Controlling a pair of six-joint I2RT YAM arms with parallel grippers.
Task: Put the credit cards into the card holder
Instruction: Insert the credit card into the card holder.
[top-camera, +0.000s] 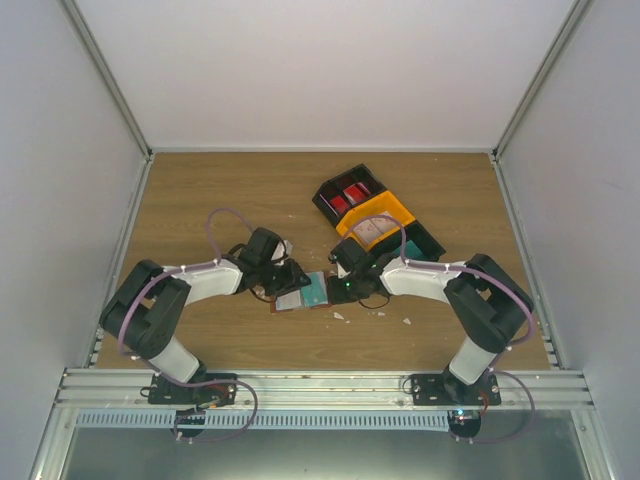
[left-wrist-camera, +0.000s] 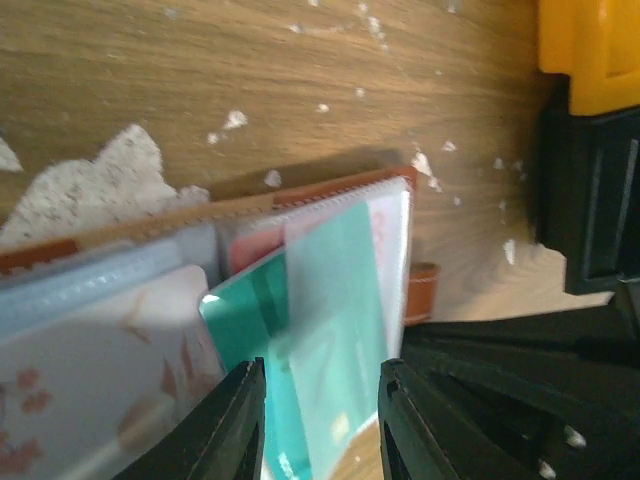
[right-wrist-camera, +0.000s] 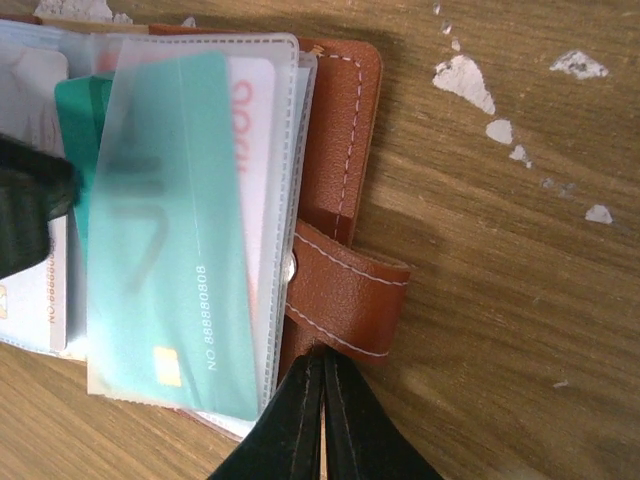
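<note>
So, right gripper (right-wrist-camera: 322, 362): fingers pressed together, tips touching the snap tab (right-wrist-camera: 345, 295).
Left gripper (left-wrist-camera: 320, 385): fingers apart, over the teal credit card (left-wrist-camera: 330, 300).
Teal credit card: tucked in a clear pocket of the brown card holder (right-wrist-camera: 345, 120).
Card holder: open on the wooden table (right-wrist-camera: 500, 250), between both grippers.
Bin tray (top-camera: 395, 208): farther back.

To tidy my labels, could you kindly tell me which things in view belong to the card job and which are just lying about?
Belong to the job:
teal credit card
brown card holder
red cards, apparently, farther back

Just lying about:
white scraps
black-and-orange tray, apart from the red cards it holds
</note>
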